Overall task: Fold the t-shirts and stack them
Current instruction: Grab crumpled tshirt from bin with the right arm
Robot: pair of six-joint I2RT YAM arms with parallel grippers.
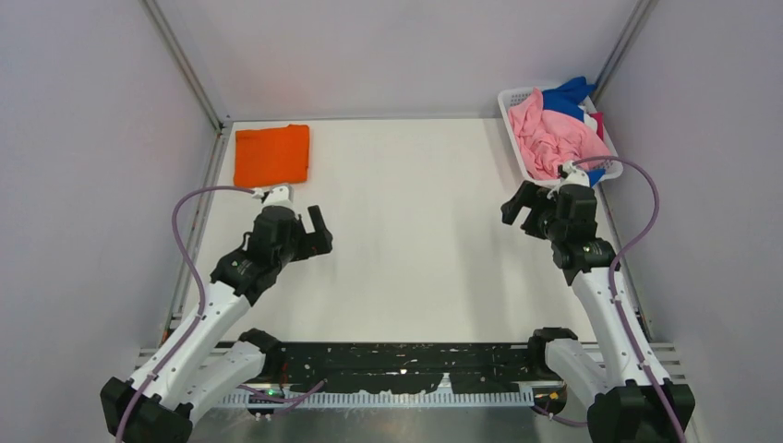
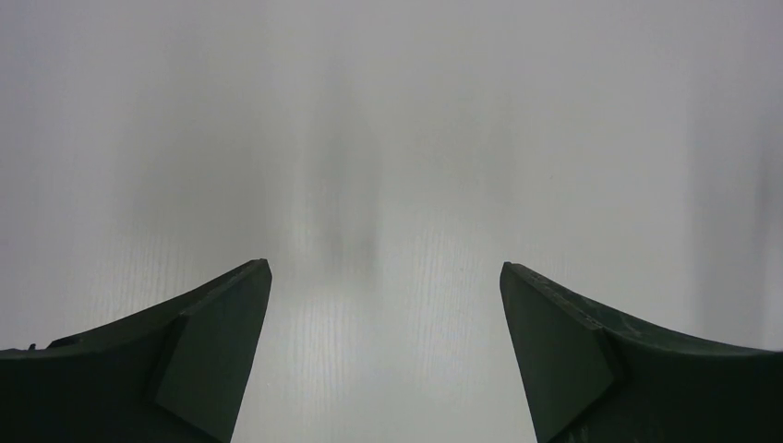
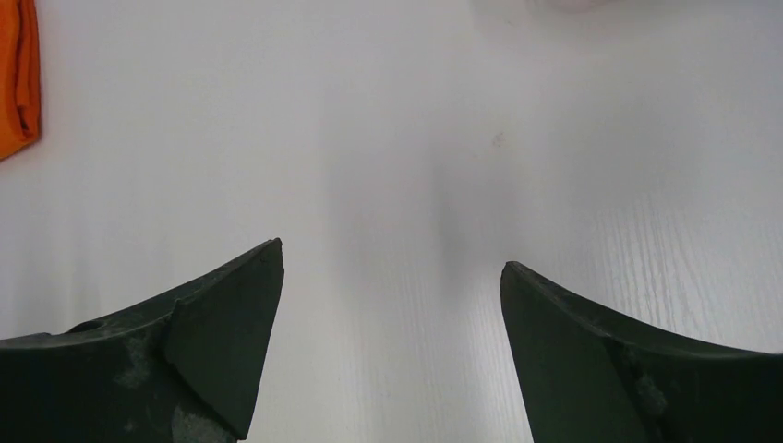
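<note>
Hovering over the table [image 1: 415,268], I held both elbows bent, my left gripper [image 1: 320,234] and right gripper [image 1: 520,211] spread wide, empty. The orange t-shirt [image 1: 271,155] lay folded far left; the pink t-shirt [image 1: 552,138] sat heaped in the basket [image 1: 511,100].

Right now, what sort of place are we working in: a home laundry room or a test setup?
Probably a lab test cell: a white table walled in by plain grey panels, with staged laundry on it, a folded orange t-shirt and a white basket of crumpled tees.
</note>
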